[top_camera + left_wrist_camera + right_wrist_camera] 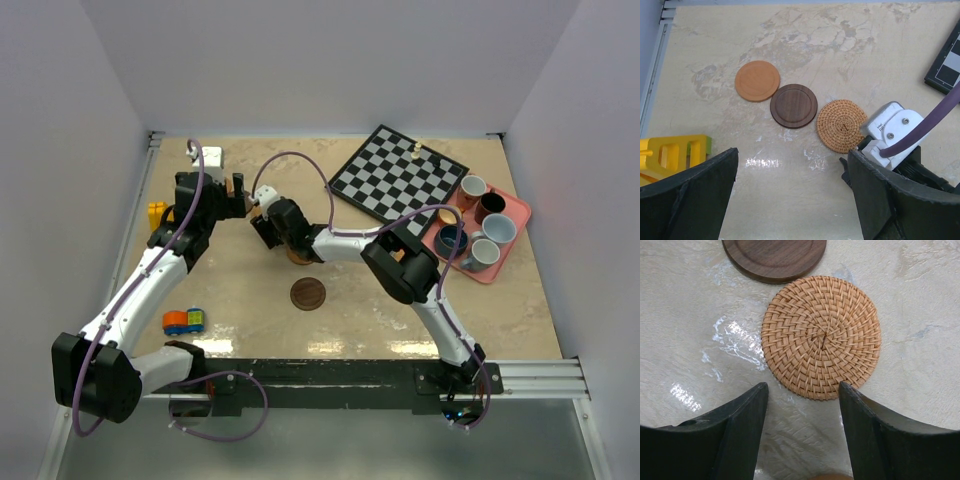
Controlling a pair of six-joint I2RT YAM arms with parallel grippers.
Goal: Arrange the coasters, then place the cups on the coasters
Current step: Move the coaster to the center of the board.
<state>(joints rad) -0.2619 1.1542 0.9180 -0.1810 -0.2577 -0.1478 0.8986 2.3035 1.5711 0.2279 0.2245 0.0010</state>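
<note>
Three in row: orange wood coaster (757,80), dark brown coaster (793,105), woven rattan coaster (821,337); right jaws apart above rattan, empty; left jaws wide, empty

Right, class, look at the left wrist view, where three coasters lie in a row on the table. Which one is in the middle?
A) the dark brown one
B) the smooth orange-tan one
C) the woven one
A: in that view the dark brown coaster lies between the smooth orange-tan coaster on its left and the woven coaster on its right.
</note>
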